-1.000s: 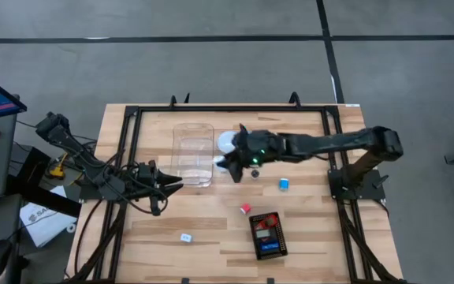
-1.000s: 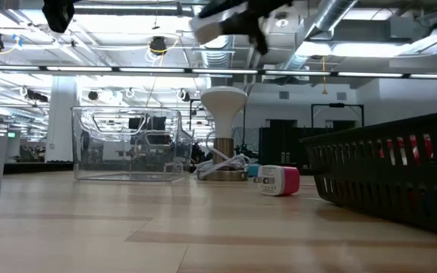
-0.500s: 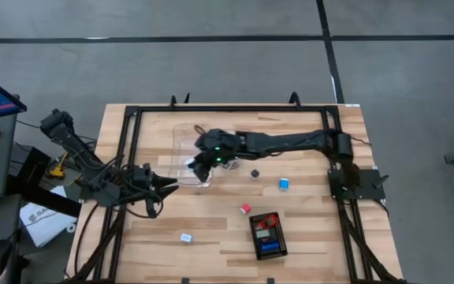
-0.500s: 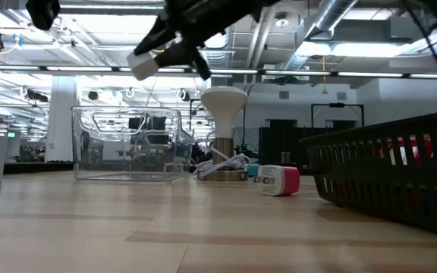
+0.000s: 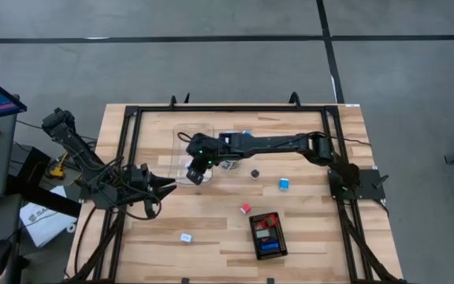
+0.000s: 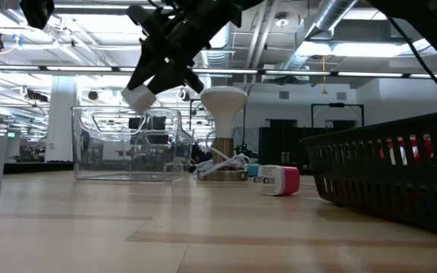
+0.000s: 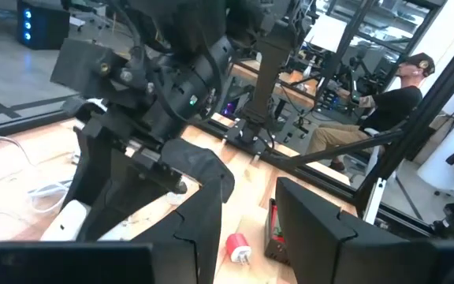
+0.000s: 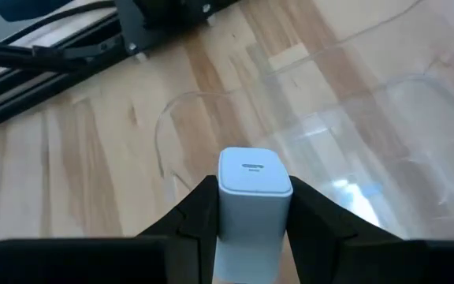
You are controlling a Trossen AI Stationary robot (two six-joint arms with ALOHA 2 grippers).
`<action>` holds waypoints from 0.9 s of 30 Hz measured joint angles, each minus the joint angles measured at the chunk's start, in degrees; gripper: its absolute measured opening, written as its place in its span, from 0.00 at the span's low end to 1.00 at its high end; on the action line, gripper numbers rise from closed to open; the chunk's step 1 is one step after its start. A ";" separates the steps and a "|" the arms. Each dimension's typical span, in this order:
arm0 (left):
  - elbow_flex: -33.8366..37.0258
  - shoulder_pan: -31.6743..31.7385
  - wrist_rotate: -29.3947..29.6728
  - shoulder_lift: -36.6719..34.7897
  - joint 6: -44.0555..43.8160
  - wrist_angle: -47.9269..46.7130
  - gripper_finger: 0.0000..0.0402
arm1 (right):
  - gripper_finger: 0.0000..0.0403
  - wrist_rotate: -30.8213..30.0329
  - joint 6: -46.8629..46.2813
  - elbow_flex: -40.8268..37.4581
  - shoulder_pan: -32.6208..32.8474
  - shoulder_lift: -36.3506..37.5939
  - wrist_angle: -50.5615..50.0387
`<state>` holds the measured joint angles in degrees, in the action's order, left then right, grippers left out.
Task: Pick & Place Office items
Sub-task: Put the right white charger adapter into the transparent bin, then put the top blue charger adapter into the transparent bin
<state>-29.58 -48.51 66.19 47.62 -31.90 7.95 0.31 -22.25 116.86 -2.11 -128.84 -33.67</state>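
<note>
1. Over the near corner of the clear plastic box (image 5: pixel 193 154), at about 10 o'clock from the worktop (image 5: pixel 211 229) centre, we find the right gripper (image 5: pixel 195 175) clamped on a white charger block (image 8: pixel 252 189); in the low view the block (image 6: pixel 136 97) hangs above the box rim, not yet inside.
2. At 8 o'clock on the worktop, the left gripper (image 5: pixel 166 186) waits just beside the box, its fingers (image 7: pixel 211 209) nearly closed and holding nothing.
3. Other office items lie loose: a blue block (image 5: pixel 284 184) at 3 o'clock, a red block (image 5: pixel 246 209) near centre, a small dark piece (image 5: pixel 254 173) at 1 o'clock and a white tag (image 5: pixel 185 237) at 7 o'clock. A black tray (image 5: pixel 268 235) at 5 o'clock holds red and blue pieces.
4. We judge the white block light, rigid and smooth-skinned, hence liable to slip. The present hold across its two flat sides, well below the top face, looks sound.
5. We judge the release should come low over the box, since a hard block may bounce on stiff plastic.
</note>
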 joint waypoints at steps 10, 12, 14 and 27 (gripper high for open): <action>0.00 0.02 0.31 0.00 0.09 -0.27 0.29 | 0.51 -2.98 -0.10 0.00 -0.72 0.11 -0.14; 0.00 0.02 0.31 0.00 0.09 -0.27 0.29 | 0.58 -4.74 -0.67 0.00 -0.71 0.11 -0.03; 0.00 0.02 0.31 0.00 0.09 -0.26 0.29 | 0.61 -5.35 -0.72 0.33 -0.70 0.11 -0.28; 0.00 0.04 0.24 0.00 0.82 -0.26 0.29 | 0.51 -7.17 0.54 7.92 6.07 5.01 2.21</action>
<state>-29.58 -48.47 66.43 47.62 -31.08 7.68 -6.86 -21.72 124.78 3.96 -123.83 -31.45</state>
